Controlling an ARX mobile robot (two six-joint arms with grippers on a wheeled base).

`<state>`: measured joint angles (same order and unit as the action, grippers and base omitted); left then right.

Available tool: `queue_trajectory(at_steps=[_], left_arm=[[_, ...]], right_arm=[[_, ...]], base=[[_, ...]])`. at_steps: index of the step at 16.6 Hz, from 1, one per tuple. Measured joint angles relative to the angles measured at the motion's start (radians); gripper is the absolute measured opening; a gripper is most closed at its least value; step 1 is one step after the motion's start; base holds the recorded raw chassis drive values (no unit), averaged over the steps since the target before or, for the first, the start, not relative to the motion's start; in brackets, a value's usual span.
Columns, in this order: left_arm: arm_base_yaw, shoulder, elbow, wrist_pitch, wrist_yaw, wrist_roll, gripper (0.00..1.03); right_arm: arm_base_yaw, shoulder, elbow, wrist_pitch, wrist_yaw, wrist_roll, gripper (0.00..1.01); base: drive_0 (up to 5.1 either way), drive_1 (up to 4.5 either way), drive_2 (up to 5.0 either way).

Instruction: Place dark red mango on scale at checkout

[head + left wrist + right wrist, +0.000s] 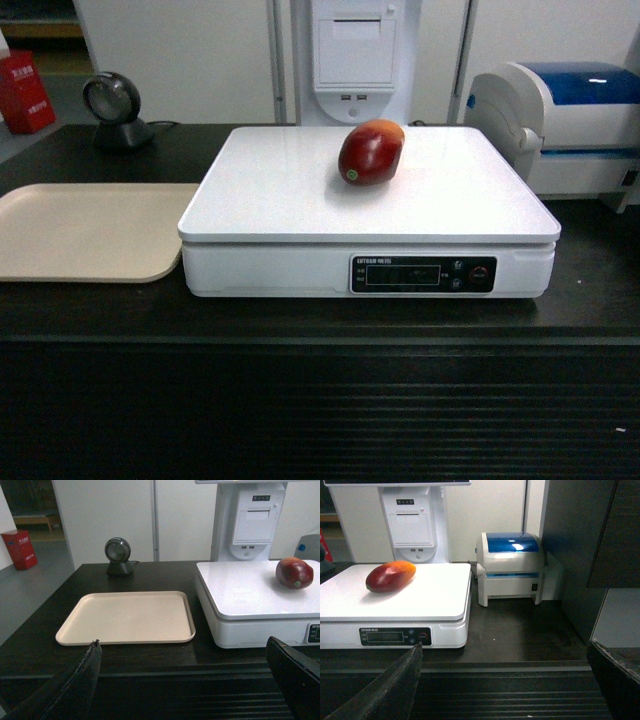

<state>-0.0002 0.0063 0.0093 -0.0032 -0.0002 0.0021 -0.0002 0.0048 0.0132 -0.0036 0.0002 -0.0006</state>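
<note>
Head view gives me the dark red mango [371,152] lying on its side on the white top of the scale [300,190], toward the back edge and a little right of centre, with a small green sticker facing me. The scale sits on the black counter [320,315], its dark display strip and buttons facing front. Just beside it on the left lies a beige tray [90,230], and behind that a round black scanner [113,110]. A white-and-blue printer [570,120] stands at the right rear. Neither arm shows in this view.

From the left wrist I see my left tool [195,680] held low in front of the counter's ribbed panel, pointing level at the tray and scale; its two dark fingers [75,685] stand wide apart at the bottom corners with nothing between them. The mango sits well away from it, up on the scale.

From the right wrist the right tool [512,680] has the same pose, low and level before the counter edge, fingers [390,685] spread wide and holding nothing, facing the scale's right side and the printer.
</note>
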Motion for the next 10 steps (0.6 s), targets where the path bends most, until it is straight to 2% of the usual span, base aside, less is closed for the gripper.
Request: queue_trajectory(at_steps=[10], left_arm=[[0.0, 0.0, 0.0, 0.0, 0.0, 0.0, 0.98]], right_arm=[[0.0, 0.0, 0.0, 0.0, 0.0, 0.0, 0.98]], base=[[0.0, 0.0, 0.0]])
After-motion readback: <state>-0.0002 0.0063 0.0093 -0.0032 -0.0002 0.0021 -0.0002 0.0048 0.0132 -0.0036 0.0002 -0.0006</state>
